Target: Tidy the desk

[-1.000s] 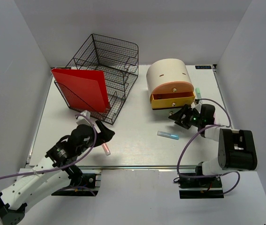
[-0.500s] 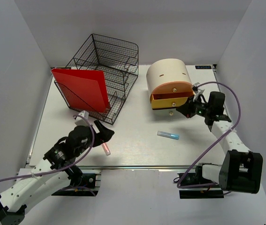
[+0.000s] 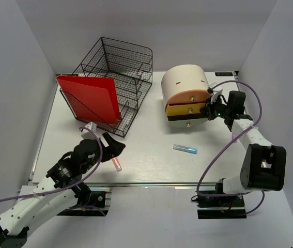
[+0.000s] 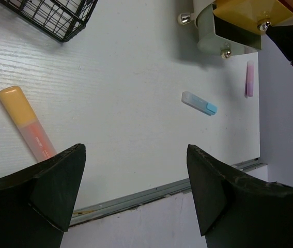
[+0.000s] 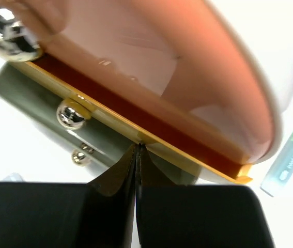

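Right hand [image 3: 212,107] is pinched fully closed with nothing in it, tips against the yellow drawer front [image 5: 136,132]. Left hand [image 4: 136,178] hangs wide open over at 7 o'clock.

The big matte white desk [image 3: 151,155] fills the floor of the white booth and is only partly sorted, I'd say. The black wire mesh tray [image 3: 118,77] at 11 o'clock has the red folder [image 3: 92,98] leaning in it. The round beige drawer unit [image 3: 185,82] at 1 o'clock still has its yellow and green drawers partly open.

Still loose: an orange-capped pink highlighter [image 4: 27,124] under the left hand, a blue-capped clear marker [image 3: 185,149] near 5 o'clock, and a pale green highlighter [image 5: 291,155] beside the drawers.
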You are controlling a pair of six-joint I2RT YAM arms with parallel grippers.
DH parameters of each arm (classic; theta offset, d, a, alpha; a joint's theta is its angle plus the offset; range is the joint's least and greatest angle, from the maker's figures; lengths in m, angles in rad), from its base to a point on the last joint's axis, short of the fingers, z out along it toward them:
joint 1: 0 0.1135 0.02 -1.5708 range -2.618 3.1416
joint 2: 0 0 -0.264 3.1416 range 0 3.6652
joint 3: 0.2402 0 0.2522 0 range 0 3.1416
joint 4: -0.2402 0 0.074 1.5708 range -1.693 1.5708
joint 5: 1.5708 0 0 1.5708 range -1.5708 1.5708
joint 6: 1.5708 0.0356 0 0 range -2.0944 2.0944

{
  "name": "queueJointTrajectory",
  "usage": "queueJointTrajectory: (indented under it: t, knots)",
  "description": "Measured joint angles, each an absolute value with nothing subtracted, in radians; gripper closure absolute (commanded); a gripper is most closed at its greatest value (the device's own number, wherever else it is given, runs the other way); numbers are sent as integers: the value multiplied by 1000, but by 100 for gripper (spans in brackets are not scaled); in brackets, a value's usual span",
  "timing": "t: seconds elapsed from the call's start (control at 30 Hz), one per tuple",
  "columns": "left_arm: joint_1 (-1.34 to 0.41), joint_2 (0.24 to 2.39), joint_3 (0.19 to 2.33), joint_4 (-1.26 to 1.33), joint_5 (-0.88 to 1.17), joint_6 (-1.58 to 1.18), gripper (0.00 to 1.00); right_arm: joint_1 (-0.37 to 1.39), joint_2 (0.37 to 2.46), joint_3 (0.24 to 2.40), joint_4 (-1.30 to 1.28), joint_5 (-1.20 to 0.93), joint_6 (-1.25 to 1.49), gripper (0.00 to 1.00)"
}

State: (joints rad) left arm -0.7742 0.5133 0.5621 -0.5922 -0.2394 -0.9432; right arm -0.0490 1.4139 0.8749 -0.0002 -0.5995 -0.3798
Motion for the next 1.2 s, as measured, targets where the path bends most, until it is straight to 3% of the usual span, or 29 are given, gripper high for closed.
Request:
queueJointTrajectory:
  t: [0.57, 0.67, 0.7, 0.73, 0.83, 0.87, 0.9, 0.97, 1.1, 1.2]
  knots:
    - [-774, 577, 558, -630, -264, -962, 11, -39, 1431, 899, 84, -567, -402, 100]
    - [-774, 614, 551, -648, -284, -980, 16, -40, 1302, 847, 76, -599, -416, 66]
    - [-774, 642, 551, -658, -293, -989, 21, -40, 1245, 822, 78, -606, -421, 42]
    - [-774, 672, 551, -665, -300, -997, 24, -40, 1188, 804, 70, -609, -406, 33]
    - [-774, 786, 555, -704, -323, -1021, 44, -46, 1126, 840, 30, -601, -350, 30]
    - [-774, 829, 560, -717, -332, -1025, 45, -53, 1129, 863, 7, -601, -332, 29]
    - [-774, 872, 566, -733, -337, -1031, 45, -63, 1135, 888, -19, -603, -310, 28]
    - [-774, 945, 575, -757, -346, -1039, 39, -87, 1145, 915, -64, -612, -263, 11]
    - [-774, 1006, 581, -785, -356, -1060, 23, -132, 1149, 925, -137, -648, -190, 11]
    - [-774, 1013, 581, -783, -357, -1071, 20, -161, 1154, 925, -161, -680, -148, 11]
